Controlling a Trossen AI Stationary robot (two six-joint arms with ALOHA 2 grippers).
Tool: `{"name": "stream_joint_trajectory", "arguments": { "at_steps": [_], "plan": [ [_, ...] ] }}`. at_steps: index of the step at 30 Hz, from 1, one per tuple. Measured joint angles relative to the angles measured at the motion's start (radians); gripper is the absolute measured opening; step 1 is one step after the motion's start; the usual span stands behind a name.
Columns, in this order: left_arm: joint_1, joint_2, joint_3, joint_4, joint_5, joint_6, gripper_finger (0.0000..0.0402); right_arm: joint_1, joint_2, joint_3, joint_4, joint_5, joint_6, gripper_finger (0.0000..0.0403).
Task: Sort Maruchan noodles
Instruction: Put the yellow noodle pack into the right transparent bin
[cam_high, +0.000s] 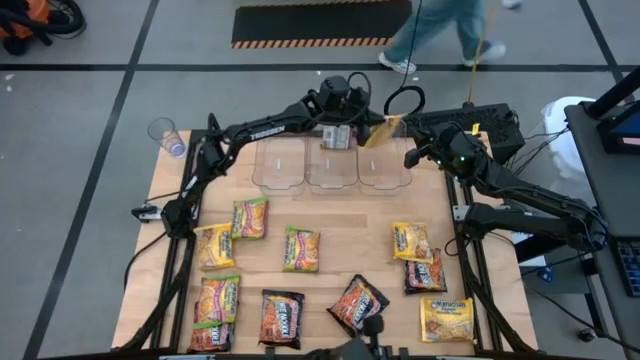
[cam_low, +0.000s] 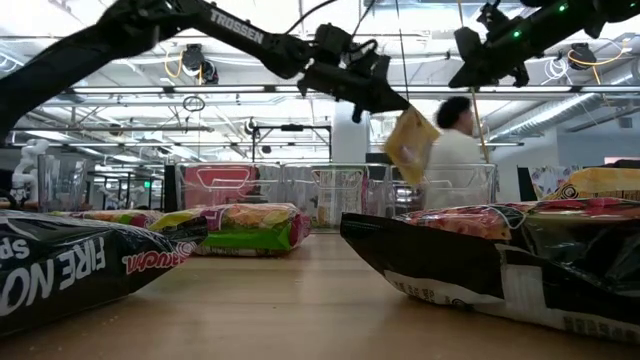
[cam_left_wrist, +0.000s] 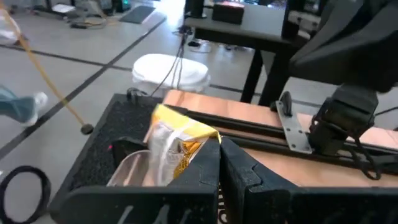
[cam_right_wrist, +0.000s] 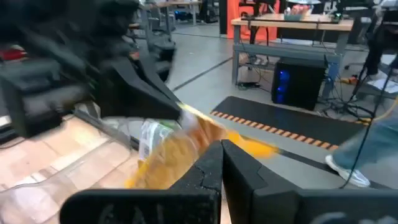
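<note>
My left gripper (cam_high: 378, 127) reaches over the far row of three clear bins and is shut on a yellow noodle packet (cam_high: 384, 131), which hangs above the right-hand bin (cam_high: 383, 170). In the low view the packet (cam_low: 411, 146) dangles clear above the bins. My right gripper (cam_high: 412, 156) hovers shut and empty just right of that bin. More packets lie flat on the table: green-edged (cam_high: 301, 249), yellow (cam_high: 412, 241) and dark (cam_high: 357, 303). My left gripper pinches the yellow packet by its upper edge (cam_left_wrist: 208, 138) between the two fingertips (cam_low: 396, 103). The fingers come in nearly level, slanting slightly down, from the table's left. The packet hangs tilted below the fingertips, lifted clear of bins and table.
The middle bin (cam_high: 330, 168) seems to hold a packet; the left bin (cam_high: 278, 167) stands beside it. A plastic cup (cam_high: 165, 133) sits by the far left corner. A person (cam_high: 440, 30) walks on the floor beyond the table. Bare wood lies between bins and packets.
</note>
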Motion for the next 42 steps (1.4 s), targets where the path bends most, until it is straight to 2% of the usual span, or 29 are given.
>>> {"name": "stream_joint_trajectory", "arguments": {
  "at_steps": [9, 14, 25, 39, 42],
  "plan": [
    [-0.004, 0.05, 0.03, -0.013, 0.113, 0.023, 0.0, 0.001, -0.091, 0.0, -0.001, 0.0, -0.025, 0.0],
    [-0.001, 0.05, 0.019, -0.015, 0.114, 0.08, 0.0, 0.001, -0.123, 0.0, -0.001, 0.0, -0.028, 0.0],
    [0.039, 0.05, 0.018, -0.014, 0.113, 0.079, 0.0, 0.001, -0.131, 0.0, -0.001, -0.032, -0.023, 0.0],
    [0.054, 0.05, 0.017, -0.013, 0.116, -0.104, 0.0, 0.001, -0.131, 0.0, -0.001, -0.032, -0.017, 0.0],
    [0.043, 0.054, 0.017, -0.01, 0.175, -0.027, 0.0, 0.001, -0.131, 0.0, -0.001, -0.038, -0.022, 0.0]
  ]
}}
